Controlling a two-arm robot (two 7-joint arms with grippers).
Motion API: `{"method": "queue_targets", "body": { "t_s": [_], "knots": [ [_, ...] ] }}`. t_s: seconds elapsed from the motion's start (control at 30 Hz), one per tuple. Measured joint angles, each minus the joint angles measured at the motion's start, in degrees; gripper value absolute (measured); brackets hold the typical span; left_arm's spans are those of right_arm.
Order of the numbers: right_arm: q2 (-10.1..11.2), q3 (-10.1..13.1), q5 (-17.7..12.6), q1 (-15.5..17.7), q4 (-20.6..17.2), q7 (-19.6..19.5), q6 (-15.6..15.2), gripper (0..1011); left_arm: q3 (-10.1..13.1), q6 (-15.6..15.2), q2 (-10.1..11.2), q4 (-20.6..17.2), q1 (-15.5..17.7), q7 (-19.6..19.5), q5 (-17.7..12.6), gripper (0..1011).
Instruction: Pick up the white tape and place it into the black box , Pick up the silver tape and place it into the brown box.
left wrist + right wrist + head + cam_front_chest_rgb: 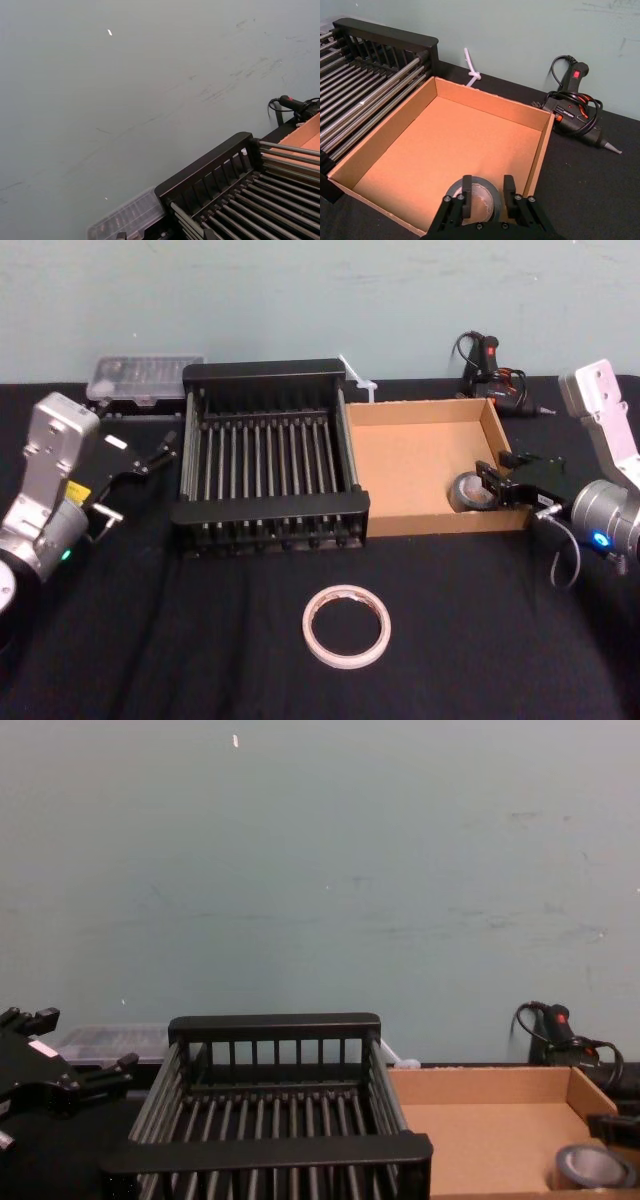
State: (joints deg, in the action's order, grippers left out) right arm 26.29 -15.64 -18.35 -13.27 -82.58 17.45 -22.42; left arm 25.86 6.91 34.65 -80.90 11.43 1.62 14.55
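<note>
The white tape, a large thin ring, lies flat on the black cloth in front of the black box. The silver tape sits inside the brown box at its front right corner, also visible in the chest view. My right gripper stands over it, open, one finger above the roll's core and the other just outside its wall. My left gripper is parked left of the black box, open and holding nothing.
A clear plastic case lies behind the black box at the back left. A black glue gun with coiled cord rests behind the brown box. A white zip tie sticks up between the boxes.
</note>
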Motion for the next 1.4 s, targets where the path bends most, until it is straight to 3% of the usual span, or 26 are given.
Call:
{"method": "queue_targets", "body": {
  "t_s": [0.07, 0.2, 0.67, 1.03, 1.4],
  "knots": [
    [0.01, -0.01, 0.0, 0.01, -0.01, 0.0, -0.01, 393, 0.0, 0.0, 0.0, 0.0, 0.0, 0.0, 0.0, 1001],
    [0.03, -0.01, -0.01, 0.03, -0.03, 0.0, -0.03, 569, 0.0, 0.0, 0.0, 0.0, 0.0, 0.0, 0.0, 1002],
    [0.05, -0.01, -0.03, 0.04, -0.08, 0.0, -0.07, 982, 0.0, 0.0, 0.0, 0.0, 0.0, 0.0, 0.0, 1001],
    [0.07, 0.01, -0.06, 0.06, -0.14, 0.05, -0.07, 1002, 0.0, 0.0, 0.0, 0.0, 0.0, 0.0, 0.0, 1001],
    [1.46, 1.59, -0.43, 2.94, -5.67, 1.16, -0.05, 1002, 0.0, 0.0, 0.0, -0.01, 0.0, 0.0, 0.0, 1001]
  ]
}}
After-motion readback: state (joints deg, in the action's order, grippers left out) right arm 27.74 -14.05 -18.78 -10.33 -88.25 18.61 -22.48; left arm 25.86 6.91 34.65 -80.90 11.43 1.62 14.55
